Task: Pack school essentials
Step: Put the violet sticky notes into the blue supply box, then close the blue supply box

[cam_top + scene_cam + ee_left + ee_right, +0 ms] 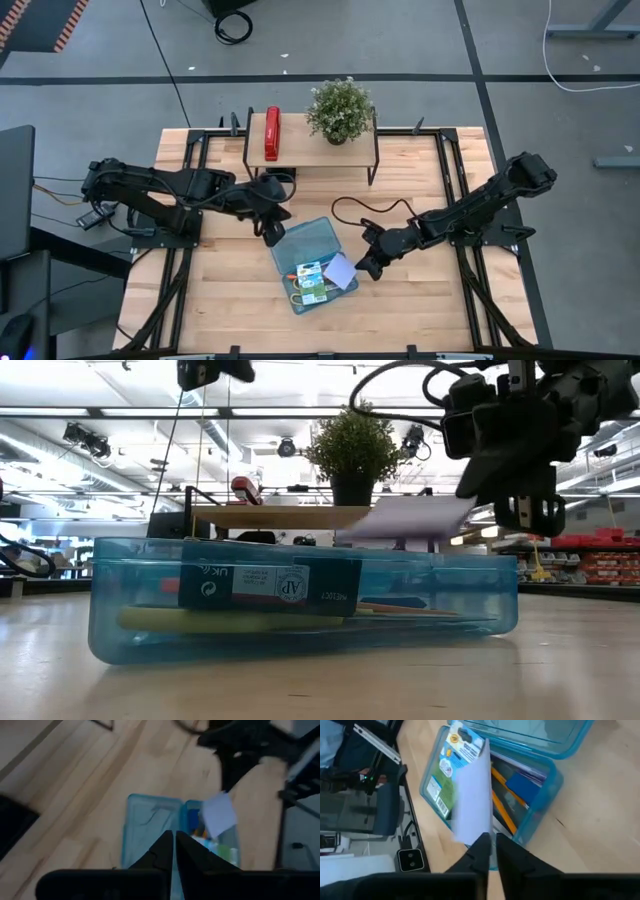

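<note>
Right now your right gripper [366,266], just right of frame centre in the high view, has its jaws pinched on the lavender sticky-note pad [339,271] over the open blue case [310,262]. Your left gripper [272,236], at the case's upper-left corner, has its jaws together, empty. The green-blue printed packet [314,282] and orange pencils [506,806] lie inside.

I see the translucent blue plastic hinged case [300,605] resting on the wooden table [320,685], a printed packet [270,582] inside. A lavender sticky-note pad [405,518] hangs above its rim beside the right gripper [528,510].
</note>
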Action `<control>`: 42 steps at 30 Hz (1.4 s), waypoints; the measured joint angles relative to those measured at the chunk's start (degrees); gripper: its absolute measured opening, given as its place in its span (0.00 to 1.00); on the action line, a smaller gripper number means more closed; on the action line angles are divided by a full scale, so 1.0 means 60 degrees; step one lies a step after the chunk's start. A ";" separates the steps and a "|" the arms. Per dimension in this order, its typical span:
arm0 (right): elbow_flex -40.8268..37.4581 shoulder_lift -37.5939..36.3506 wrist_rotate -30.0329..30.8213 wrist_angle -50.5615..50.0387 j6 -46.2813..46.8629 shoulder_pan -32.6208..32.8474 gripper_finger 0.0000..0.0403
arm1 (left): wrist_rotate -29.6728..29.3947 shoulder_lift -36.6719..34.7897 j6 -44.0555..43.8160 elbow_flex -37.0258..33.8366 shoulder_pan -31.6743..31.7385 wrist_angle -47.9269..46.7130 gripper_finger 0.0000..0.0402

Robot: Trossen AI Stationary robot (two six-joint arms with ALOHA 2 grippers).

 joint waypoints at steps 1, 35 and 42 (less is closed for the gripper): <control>0.0022 -0.0003 0.0067 0.0002 -0.0015 -0.0002 0.13 | -0.0079 0.0000 -0.0038 0.0000 0.0034 -0.0195 0.08; 0.0045 -0.0007 -0.1697 0.0104 -0.1954 0.0674 0.30 | 0.3535 0.3050 0.0473 -0.0033 0.2858 -0.1668 0.27; 0.0045 -0.0007 -0.1623 0.0062 -0.1623 0.1306 0.30 | 0.4310 0.3517 0.0526 -0.0033 0.2685 -0.1336 0.28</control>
